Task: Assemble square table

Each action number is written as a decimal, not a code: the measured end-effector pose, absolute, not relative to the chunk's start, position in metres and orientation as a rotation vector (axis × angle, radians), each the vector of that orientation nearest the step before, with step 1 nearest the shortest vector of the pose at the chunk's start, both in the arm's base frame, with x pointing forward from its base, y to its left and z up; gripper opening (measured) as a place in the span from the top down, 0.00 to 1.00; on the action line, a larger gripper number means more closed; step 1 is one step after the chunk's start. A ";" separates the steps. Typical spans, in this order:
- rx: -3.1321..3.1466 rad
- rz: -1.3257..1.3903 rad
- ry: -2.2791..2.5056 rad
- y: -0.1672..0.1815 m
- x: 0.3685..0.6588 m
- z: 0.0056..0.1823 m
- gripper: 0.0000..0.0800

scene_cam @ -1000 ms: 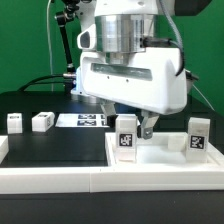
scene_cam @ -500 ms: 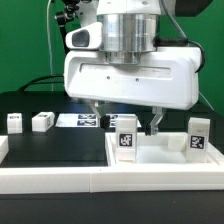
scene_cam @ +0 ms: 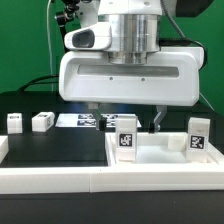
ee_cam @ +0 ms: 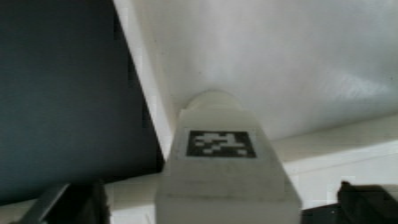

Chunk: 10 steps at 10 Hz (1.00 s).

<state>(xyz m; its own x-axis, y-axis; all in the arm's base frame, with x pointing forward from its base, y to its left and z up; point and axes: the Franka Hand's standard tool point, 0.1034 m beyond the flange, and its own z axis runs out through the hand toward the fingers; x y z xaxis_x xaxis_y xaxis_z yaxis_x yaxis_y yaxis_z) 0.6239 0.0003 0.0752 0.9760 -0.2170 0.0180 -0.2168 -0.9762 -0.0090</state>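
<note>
The white square tabletop slab (scene_cam: 160, 153) lies at the exterior view's right, with raised rims. Two tagged white legs stand upright on it, one near its left corner (scene_cam: 126, 136) and one at the right (scene_cam: 197, 136). Two more legs (scene_cam: 14, 122) (scene_cam: 42, 121) lie loose on the black surface at the left. My gripper (scene_cam: 127, 116) hangs right over the left-corner leg. In the wrist view this leg (ee_cam: 222, 150) stands between my dark fingertips (ee_cam: 71, 205), with a gap on each side. The gripper (ee_cam: 217, 205) is open and holds nothing.
The marker board (scene_cam: 85, 120) lies flat to the right of the loose legs. A long white rail (scene_cam: 60, 180) edges the front of the black work surface (scene_cam: 55, 148). Cables and a dark stand rise at the back left.
The gripper has turned from a slanted pose to square-on, over the left-corner leg. The legs and slab have not moved.
</note>
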 end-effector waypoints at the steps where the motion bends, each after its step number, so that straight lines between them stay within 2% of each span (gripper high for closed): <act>1: -3.116 -0.029 0.343 0.000 0.624 0.075 0.37; 2: -3.116 -0.029 0.346 0.000 0.624 0.075 0.55; 3: -3.112 -0.028 0.375 0.000 0.624 0.075 0.64; 5: -3.109 -0.028 0.398 0.000 0.624 0.075 0.64; 10: -2.979 -0.024 0.955 0.000 0.623 0.074 0.64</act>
